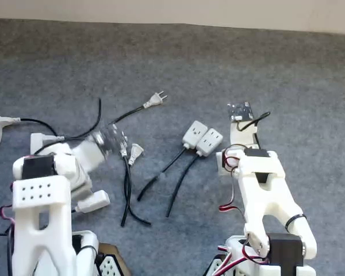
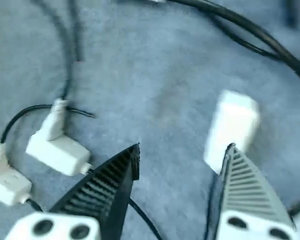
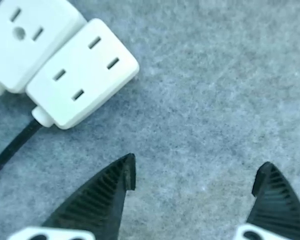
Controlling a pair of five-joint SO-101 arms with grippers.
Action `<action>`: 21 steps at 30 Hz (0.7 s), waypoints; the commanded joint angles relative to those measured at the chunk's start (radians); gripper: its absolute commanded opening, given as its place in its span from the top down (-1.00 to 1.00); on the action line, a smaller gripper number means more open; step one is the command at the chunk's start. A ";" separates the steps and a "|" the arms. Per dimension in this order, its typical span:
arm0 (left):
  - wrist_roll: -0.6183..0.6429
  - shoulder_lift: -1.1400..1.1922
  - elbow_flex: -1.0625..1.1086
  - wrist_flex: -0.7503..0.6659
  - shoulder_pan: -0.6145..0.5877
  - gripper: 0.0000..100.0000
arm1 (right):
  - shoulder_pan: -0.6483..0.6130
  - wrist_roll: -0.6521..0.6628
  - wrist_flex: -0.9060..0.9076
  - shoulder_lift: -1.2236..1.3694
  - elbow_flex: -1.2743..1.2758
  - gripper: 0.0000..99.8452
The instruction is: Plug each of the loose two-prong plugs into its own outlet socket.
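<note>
two touching outlet sockets (image 3: 82, 75), left end effector (image 2: 182, 155) and right end effector (image 3: 197, 167) released, black cords (image 1: 127, 184) strewn between

From above, the left gripper (image 1: 107, 140) was a blur. One socket (image 3: 25, 35) ran off the edge. On the plug (image 2: 233, 125), the prongs were too blurred to tell.

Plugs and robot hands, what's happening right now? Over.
Left gripper open, empty, near white socket. Right gripper open, empty, beside two sockets. Sockets unplugged, nothing blocking.
</note>
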 commanded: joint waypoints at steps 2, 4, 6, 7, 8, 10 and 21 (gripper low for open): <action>0.057 0.239 0.042 -0.233 -0.025 0.45 | -0.007 -0.006 -0.010 -0.033 -0.036 0.29; 0.054 0.341 0.042 -0.255 -0.022 0.45 | -0.007 -0.006 -0.010 -0.033 -0.036 0.29; 0.051 0.410 0.041 -0.241 -0.021 0.45 | -0.007 -0.006 -0.010 -0.033 -0.036 0.29; 0.049 0.420 0.039 -0.219 -0.021 0.45 | -0.007 -0.006 -0.010 -0.033 -0.036 0.29; 0.046 0.420 0.036 -0.187 -0.021 0.45 | -0.007 -0.006 -0.010 -0.033 -0.036 0.29; -0.011 0.406 0.019 -0.091 -0.019 0.45 | -0.007 -0.006 -0.010 -0.033 -0.036 0.29; -0.112 0.234 -0.105 0.235 -0.021 0.45 | -0.007 -0.006 -0.010 -0.033 -0.036 0.29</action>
